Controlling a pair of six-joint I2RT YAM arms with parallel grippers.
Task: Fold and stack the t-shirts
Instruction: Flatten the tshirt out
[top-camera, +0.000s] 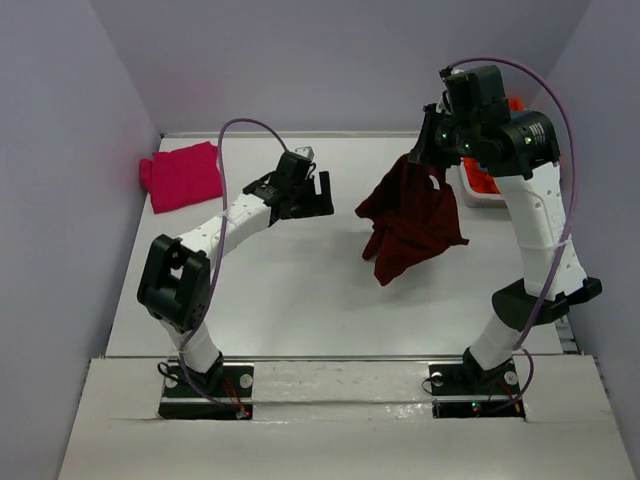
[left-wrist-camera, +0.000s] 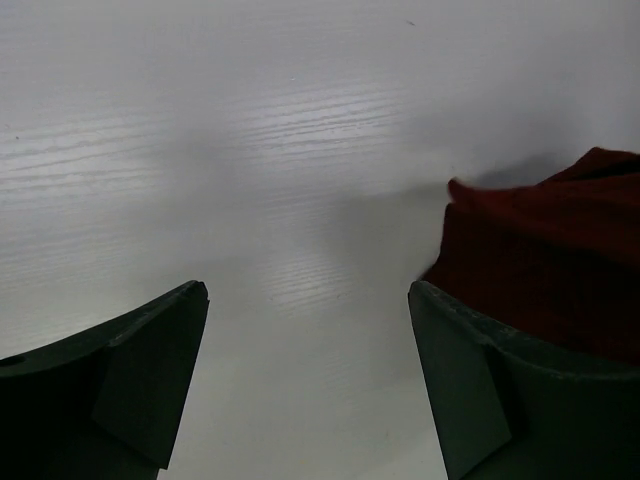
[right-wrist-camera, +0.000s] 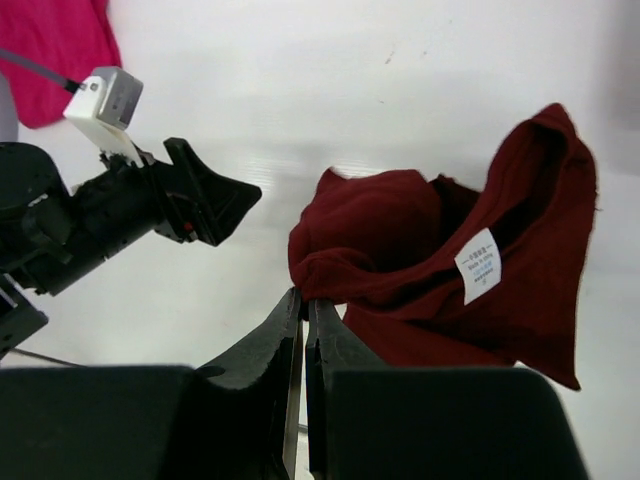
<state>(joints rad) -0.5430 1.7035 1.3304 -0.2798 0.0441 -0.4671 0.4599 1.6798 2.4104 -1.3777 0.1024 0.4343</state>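
A dark maroon t-shirt (top-camera: 410, 225) hangs bunched above the table, its lower part drooping toward the surface. My right gripper (top-camera: 424, 160) is raised at the back right and shut on the shirt's upper edge. In the right wrist view the right gripper (right-wrist-camera: 304, 300) pinches a fold of the maroon t-shirt (right-wrist-camera: 400, 250), and a white label (right-wrist-camera: 478, 265) shows inside the collar. My left gripper (top-camera: 326, 195) is open, pointing right, a short way left of the shirt. In the left wrist view the left gripper (left-wrist-camera: 308, 300) holds nothing, and the maroon cloth (left-wrist-camera: 560, 260) lies past the right finger. A folded magenta-pink t-shirt (top-camera: 183, 175) lies at the back left.
A white bin (top-camera: 470, 192) with an orange garment (top-camera: 482, 180) stands at the back right, partly behind the right arm. Grey walls enclose the table on the left, back and right. The white table (top-camera: 300, 290) is bare between the arms.
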